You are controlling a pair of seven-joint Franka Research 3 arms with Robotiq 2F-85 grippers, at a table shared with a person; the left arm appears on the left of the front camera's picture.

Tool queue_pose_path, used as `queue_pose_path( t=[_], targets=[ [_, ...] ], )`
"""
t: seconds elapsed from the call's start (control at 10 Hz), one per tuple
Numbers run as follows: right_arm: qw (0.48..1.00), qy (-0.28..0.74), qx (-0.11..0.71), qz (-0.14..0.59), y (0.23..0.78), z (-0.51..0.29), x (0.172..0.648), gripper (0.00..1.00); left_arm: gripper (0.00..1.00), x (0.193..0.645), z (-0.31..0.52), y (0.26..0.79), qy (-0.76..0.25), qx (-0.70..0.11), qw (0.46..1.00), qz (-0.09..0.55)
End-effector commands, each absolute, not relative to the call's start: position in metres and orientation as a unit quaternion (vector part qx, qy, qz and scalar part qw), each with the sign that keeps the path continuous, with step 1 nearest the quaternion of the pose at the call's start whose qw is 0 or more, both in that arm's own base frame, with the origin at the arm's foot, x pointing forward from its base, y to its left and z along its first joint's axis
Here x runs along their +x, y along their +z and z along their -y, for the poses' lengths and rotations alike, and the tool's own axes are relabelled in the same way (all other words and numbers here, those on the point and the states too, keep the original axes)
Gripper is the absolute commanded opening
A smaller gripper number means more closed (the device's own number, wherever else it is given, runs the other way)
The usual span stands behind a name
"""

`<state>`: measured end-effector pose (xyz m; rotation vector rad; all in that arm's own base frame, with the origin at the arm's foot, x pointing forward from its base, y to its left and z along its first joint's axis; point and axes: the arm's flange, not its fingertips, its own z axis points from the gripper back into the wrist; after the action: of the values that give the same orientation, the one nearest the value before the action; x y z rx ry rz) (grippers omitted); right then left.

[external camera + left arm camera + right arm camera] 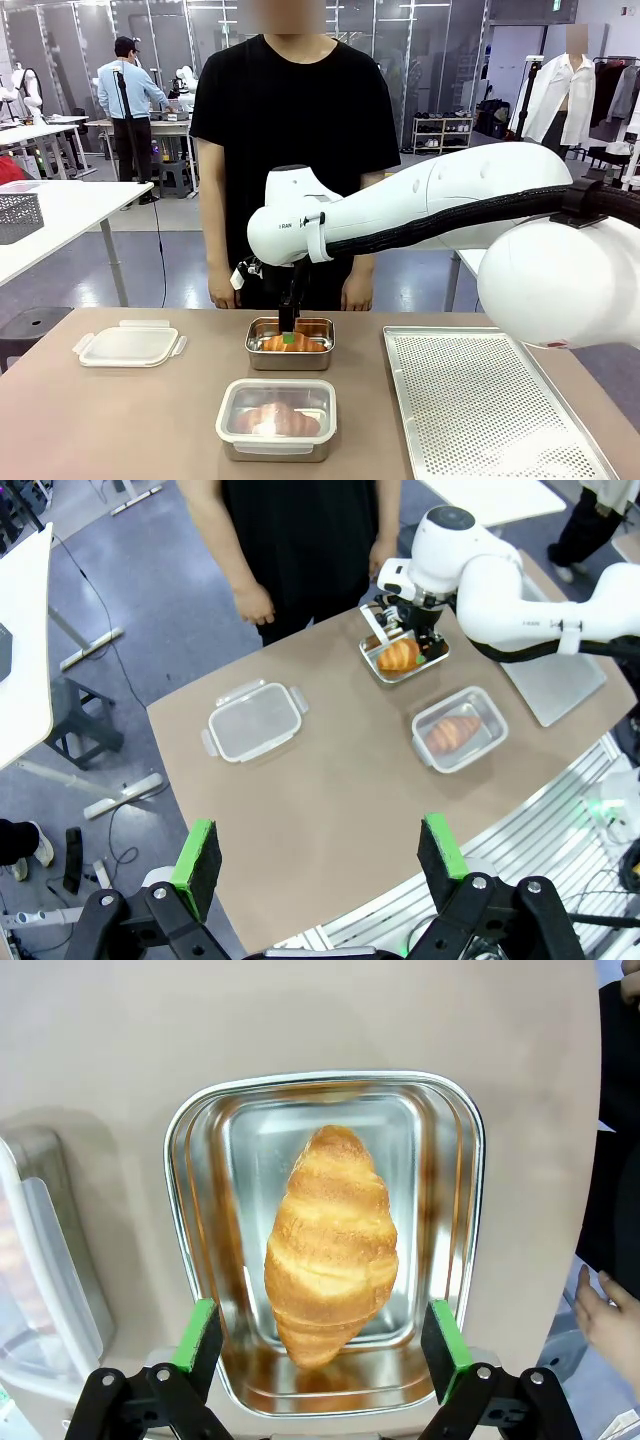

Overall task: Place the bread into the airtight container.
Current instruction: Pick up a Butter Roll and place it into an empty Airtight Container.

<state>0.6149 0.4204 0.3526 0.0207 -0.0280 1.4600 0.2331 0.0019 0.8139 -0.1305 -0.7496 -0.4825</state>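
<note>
One croissant (332, 1243) lengthwise in open steel container (452, 1210), directly below my spread-open right gripper (322, 1337), fingers flanking it.

My right arm (430, 205) reaches in from the right across the middle of the table, wrist bent so the right gripper (289, 335) points straight down. Its jaws stand wide open, the green pads (200, 1335) well apart and gripping nothing. My left gripper (320, 857) hangs high above the table's near edge, jaws also spread wide and empty.
</note>
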Motion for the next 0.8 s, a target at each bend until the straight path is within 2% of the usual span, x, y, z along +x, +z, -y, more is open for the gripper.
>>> queue_pose_path(
  t=[0.0, 0.1, 0.4, 0.7],
  targets=[
    [0.745, 0.667, 0.009, 0.014, 0.353, -0.421, 0.615, 1.0, 1.0, 0.233, -0.002, 0.815, -0.238, -0.063, 0.899, 0.363],
    [0.745, 0.667, 0.009, 0.013, 0.353, -0.42, 0.615, 1.0, 1.0, 0.233, -0.002, 0.815, -0.238, -0.063, 0.899, 0.363],
    [0.779, 0.623, 0.043, 0.048, 0.443, -0.356, 0.585, 1.0, 1.0, 0.233, -0.002, 0.815, -0.238, -0.063, 0.899, 0.363],
    [0.811, 0.578, 0.056, 0.077, 0.51, -0.282, 0.553, 1.0, 1.0, 0.233, -0.002, 0.815, -0.238, -0.063, 0.899, 0.363]
  ],
)
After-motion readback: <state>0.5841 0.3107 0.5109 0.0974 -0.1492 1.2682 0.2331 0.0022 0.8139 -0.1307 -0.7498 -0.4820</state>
